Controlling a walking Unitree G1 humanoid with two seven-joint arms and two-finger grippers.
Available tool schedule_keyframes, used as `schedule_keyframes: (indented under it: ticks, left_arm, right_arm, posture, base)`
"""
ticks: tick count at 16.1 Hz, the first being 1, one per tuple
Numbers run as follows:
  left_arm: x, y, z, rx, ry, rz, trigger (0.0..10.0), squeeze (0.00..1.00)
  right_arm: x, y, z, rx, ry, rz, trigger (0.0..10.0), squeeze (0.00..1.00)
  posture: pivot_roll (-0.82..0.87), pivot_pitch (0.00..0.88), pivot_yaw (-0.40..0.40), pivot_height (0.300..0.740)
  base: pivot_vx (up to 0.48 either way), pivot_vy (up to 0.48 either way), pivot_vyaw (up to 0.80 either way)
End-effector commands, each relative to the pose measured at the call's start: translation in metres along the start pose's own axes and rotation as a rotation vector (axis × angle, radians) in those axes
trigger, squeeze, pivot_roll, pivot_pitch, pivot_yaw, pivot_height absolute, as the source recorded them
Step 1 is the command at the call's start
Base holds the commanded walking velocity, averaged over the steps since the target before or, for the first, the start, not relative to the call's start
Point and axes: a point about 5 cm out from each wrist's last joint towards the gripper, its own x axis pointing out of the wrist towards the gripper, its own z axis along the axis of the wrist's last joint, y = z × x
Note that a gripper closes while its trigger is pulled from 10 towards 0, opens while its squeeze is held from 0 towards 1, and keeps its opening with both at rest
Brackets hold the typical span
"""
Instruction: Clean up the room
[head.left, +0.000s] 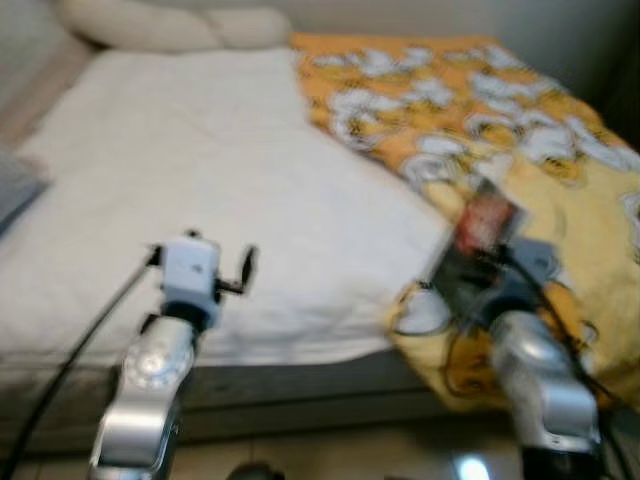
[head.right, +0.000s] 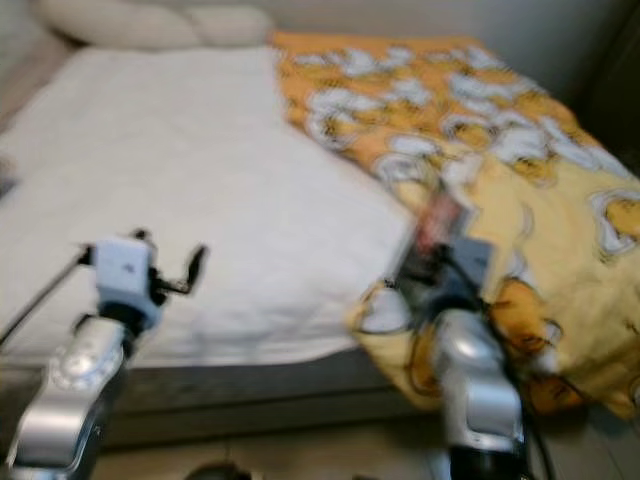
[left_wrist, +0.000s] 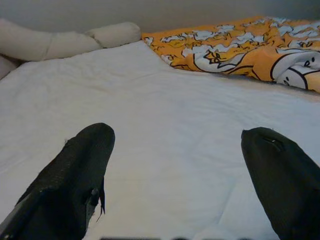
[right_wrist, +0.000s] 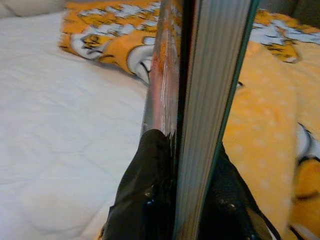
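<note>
Bed (head.left: 200, 190) with white quilted cover. Orange-yellow cartoon-print blanket (head.left: 470, 110) spread over robot's right side, draping off front edge. Long cream pillow (head.left: 165, 25) at head end. Grey item at left edge, unclear.

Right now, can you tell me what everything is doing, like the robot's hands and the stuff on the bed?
Left gripper: open, holding nothing, above the white sheet.
Right gripper: shut on a book, held edge-up over the blanket.
Orange cartoon blanket: spread rumpled over the bed's right side, hanging off the edge.
Long cream pillow: lying at the head of the bed.
</note>
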Motion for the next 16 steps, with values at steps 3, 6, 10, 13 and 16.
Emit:
schedule_keyframes:
  ticks: [3,6,10,13,16]
  left_arm:
    - [-0.004,0.004,-0.004,0.015,0.01,0.019,10.0,0.57]
    - [-0.005,0.003,-0.009,0.067,0.027,0.012,10.0,0.57]
    - [-0.002,0.004,-0.004,0.042,0.012,0.014,10.0,0.57]
    - [0.003,0.007,-0.001,0.014,-0.002,0.036,10.0,0.57]
    - [0.019,0.015,0.007,0.014,-0.03,0.065,10.0,0.57]
  right_arm:
    - [-0.002,0.004,0.008,0.007,-0.043,0.016,10.0,0.0]
    - [-0.001,0.006,0.007,0.006,-0.026,0.038,10.0,0.0]
    - [-0.006,0.004,0.007,-0.003,-0.032,0.029,10.0,0.0]
    - [-0.01,0.006,0.006,-0.023,-0.035,0.057,10.0,0.0]
    - [-0.011,0.014,0.004,-0.038,-0.032,0.107,10.0,0.0]
  posture:
    - [0.08,0.0,-0.058,0.74]
    - [0.08,0.0,-0.068,0.74]
    - [0.05,0.0,-0.032,0.74]
    - [0.03,0.0,-0.005,0.74]
    - [0.01,0.0,0.027,0.74]
  base:
    - [0.0,0.381,0.0]
    - [0.0,0.39,0.0]
    - [0.0,0.399,-0.46]
    - [0.0,0.373,0.0]
    - [0.0,0.334,0.0]
